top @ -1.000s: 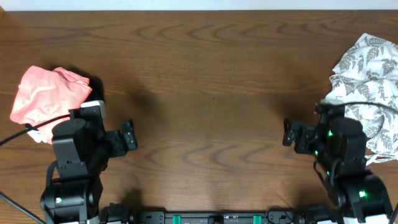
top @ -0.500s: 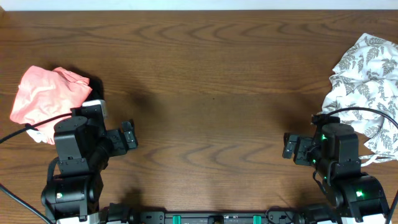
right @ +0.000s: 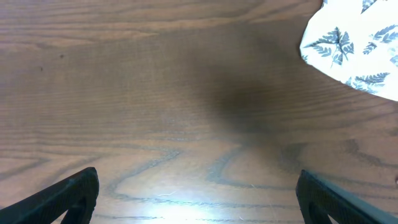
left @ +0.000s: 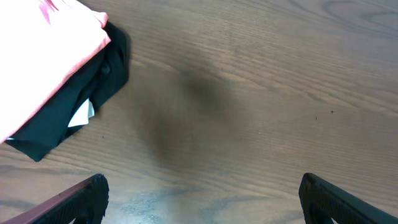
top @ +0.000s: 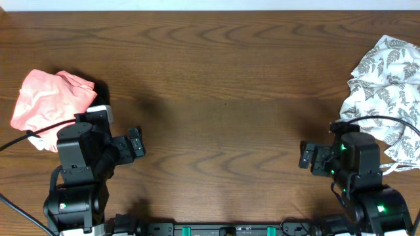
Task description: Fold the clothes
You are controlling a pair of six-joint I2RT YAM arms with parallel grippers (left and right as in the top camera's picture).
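Note:
A crumpled salmon-pink T-shirt (top: 47, 99) lies at the table's left edge, and the left wrist view shows its corner (left: 53, 46) resting on a black bundle (left: 93, 84) with a white patch. A white leaf-print garment (top: 388, 88) is heaped at the right edge, its rim visible in the right wrist view (right: 354, 50). My left gripper (top: 136, 143) hovers just right of the pink T-shirt, open and empty (left: 202, 199). My right gripper (top: 307, 156) is left of the leaf-print heap, also open with nothing between its fingers (right: 198, 196).
The brown wooden table (top: 223, 78) stretches between the two piles. Both arm bases stand at the front edge, and a black cable (top: 26, 136) runs over the pink T-shirt's lower edge.
My right arm has drawn back a little toward the front edge, uncovering more of the leaf-print garment. The left arm has barely shifted. Both grippers stay open.

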